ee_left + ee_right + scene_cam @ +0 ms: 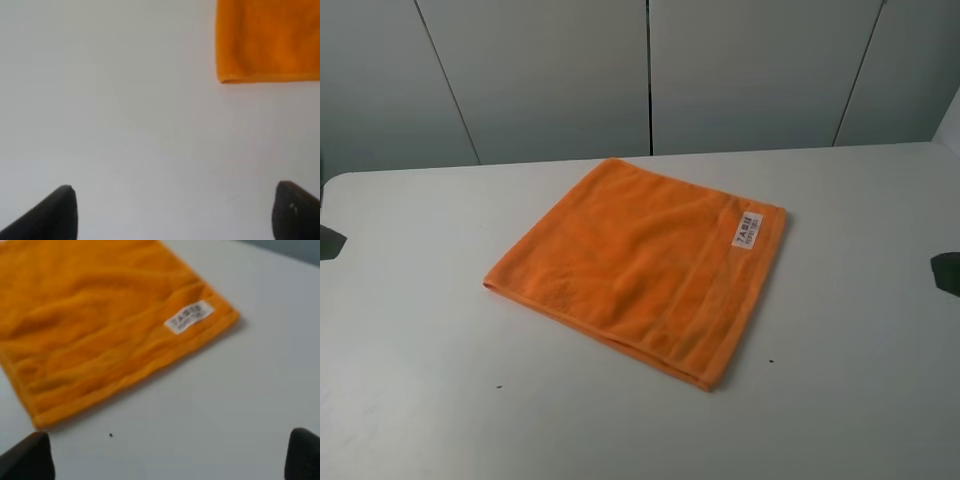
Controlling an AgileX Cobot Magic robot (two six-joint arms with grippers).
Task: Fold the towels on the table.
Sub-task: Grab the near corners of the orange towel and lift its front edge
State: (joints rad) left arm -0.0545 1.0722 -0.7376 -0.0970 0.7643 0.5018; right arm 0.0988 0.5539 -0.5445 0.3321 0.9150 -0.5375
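Observation:
The orange towel (642, 265) lies folded flat in the middle of the white table (440, 420), with a white label (746, 231) and a woven band along its right edge. The left wrist view shows one towel corner (265, 42) beyond my left gripper (175, 215), whose fingers are spread wide over bare table. The right wrist view shows the towel's label side (100, 330) ahead of my right gripper (170, 460), also spread wide and empty. In the high view only dark tips of the left gripper (330, 242) and right gripper (947, 272) show at the table's sides.
Grey wall panels (650, 70) stand behind the table's far edge. Tiny dark specks (500, 386) dot the tabletop near the front. White table surface surrounds the towel except at its far corner.

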